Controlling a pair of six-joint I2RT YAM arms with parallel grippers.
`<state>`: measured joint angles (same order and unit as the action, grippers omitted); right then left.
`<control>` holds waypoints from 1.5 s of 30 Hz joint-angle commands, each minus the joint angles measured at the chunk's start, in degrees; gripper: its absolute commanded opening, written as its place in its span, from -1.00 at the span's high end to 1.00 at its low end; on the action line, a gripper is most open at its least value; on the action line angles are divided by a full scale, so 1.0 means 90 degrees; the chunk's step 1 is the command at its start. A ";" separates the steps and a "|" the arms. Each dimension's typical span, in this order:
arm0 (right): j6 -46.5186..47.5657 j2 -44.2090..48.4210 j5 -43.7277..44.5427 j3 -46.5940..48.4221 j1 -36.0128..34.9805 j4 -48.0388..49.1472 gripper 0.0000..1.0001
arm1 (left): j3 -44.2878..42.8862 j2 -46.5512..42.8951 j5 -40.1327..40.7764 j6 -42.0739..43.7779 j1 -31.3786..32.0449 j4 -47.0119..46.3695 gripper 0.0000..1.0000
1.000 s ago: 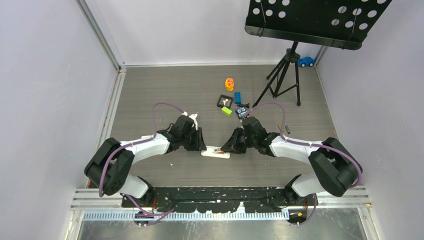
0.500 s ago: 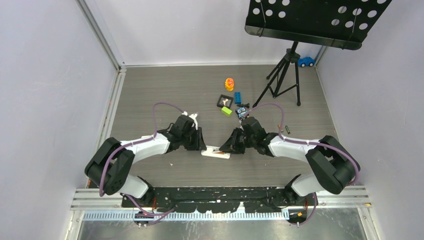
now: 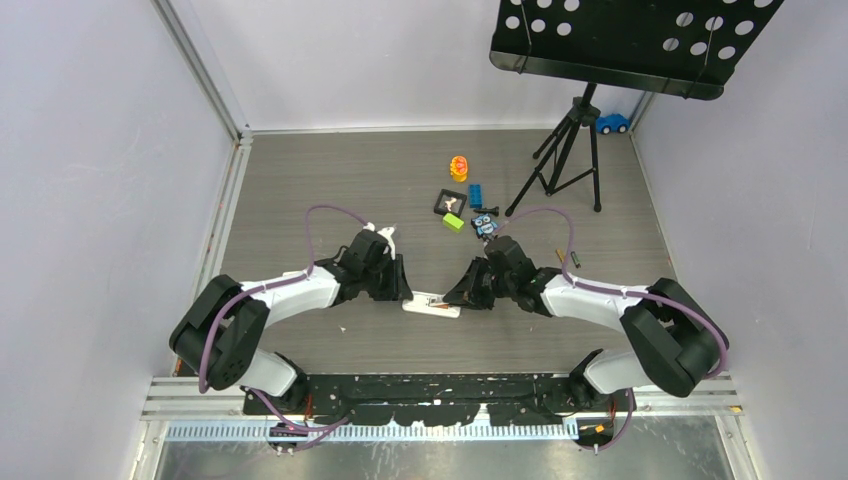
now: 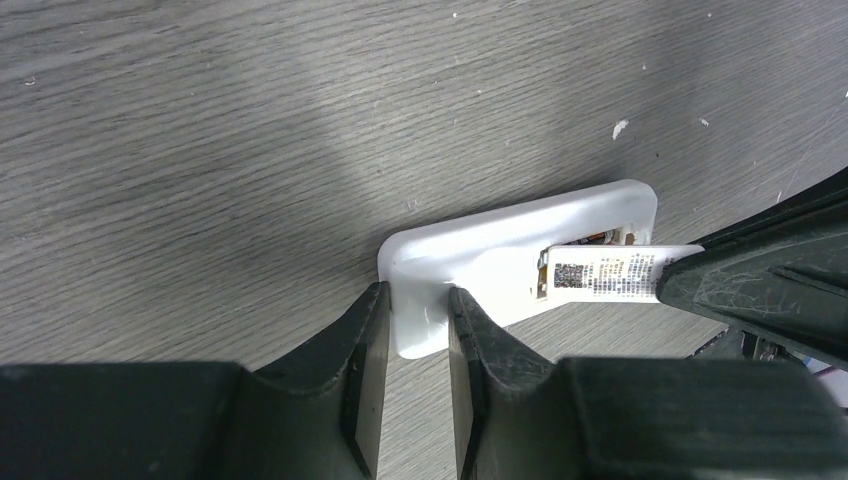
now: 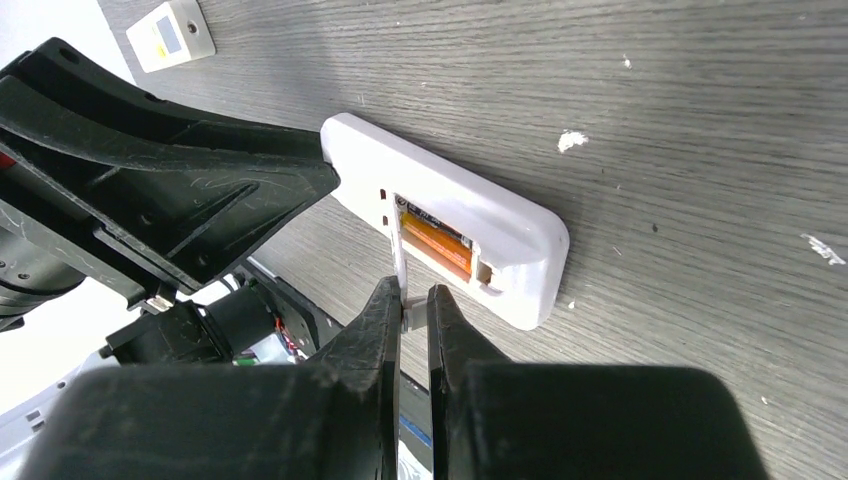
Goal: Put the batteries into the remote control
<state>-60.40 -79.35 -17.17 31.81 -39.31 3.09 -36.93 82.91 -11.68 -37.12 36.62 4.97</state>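
The remote control [image 3: 432, 304] lies flat on the table [image 3: 300, 180], in front of the tripod [image 3: 570, 160] and to its left, closer to the arm bases than the tripod's feet. Its long axis runs left to right across the table, with the right end tipped slightly towards the bases. The plain white back is up and the recess is open, sitting towards the end away from the left arm.

The left gripper [image 4: 415, 340] has its two fingers pressed onto the remote's left end, one at the short end edge, the other over the face. On the far side from the tripod's left foot, the right gripper [image 5: 410, 315] has its fingers nearly together, pinching a thin white battery cover [image 4: 610, 270]. The cover stands on edge over the recess, printed label showing.

Inside the recess there's an orange battery [image 5: 438, 240], lying lengthwise along the remote's axis. The slot beside it at the remote's end looks bare.

Two loose batteries [image 3: 575, 258] rest in front of the tripod's feet, well apart from the remote, off to its right. They are too small to tell which way they point.
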 commanded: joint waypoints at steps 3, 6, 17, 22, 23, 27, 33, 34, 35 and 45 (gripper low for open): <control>-0.0090 -0.0057 0.0047 -0.0105 -0.0027 0.0222 0.99 | -0.0002 0.0228 0.0266 0.0032 0.0011 0.0289 0.48; -0.0275 -0.0226 -0.0174 -0.0130 -0.0027 0.0625 0.99 | -0.0011 0.0243 0.0234 0.0023 0.0014 0.0287 0.48; -0.0547 -0.0427 -0.0258 -0.0187 -0.0070 0.0992 0.99 | 0.0014 0.0247 0.0122 -0.0058 0.0009 0.0230 0.50; -0.0601 -0.0228 -0.0302 -0.0408 -0.0095 0.1575 0.99 | 0.0027 0.0288 0.0122 -0.0149 0.0007 0.0233 0.52; -0.0548 -0.0134 -0.0292 -0.0425 -0.0100 0.1619 0.99 | 0.0029 0.0288 0.0142 -0.0166 0.0011 0.0246 0.52; -0.0292 0.0220 -0.0122 -0.0416 -0.0124 0.1345 0.99 | 0.0006 0.0290 0.0235 -0.0214 0.0011 0.0308 0.52; -0.0210 0.0305 -0.0062 -0.0419 -0.0124 0.1150 0.99 | -0.0039 0.0340 0.0290 -0.0315 0.0004 0.0389 0.54; -0.0220 0.0291 -0.0065 -0.0419 -0.0132 0.1150 0.99 | -0.0039 0.0352 0.0299 -0.0325 0.0003 0.0403 0.54; -0.0224 0.0283 -0.0060 -0.0428 -0.0125 0.1150 0.99 | -0.0046 0.0357 0.0300 -0.0336 0.0004 0.0412 0.54; -0.0300 0.0148 0.0225 -0.0516 -0.0134 0.0994 0.99 | -0.0039 0.0353 0.0326 -0.0378 0.0011 0.0453 0.56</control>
<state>-63.22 -78.11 -17.02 27.68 -40.16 11.27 -37.71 83.77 -11.49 -40.45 36.25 5.19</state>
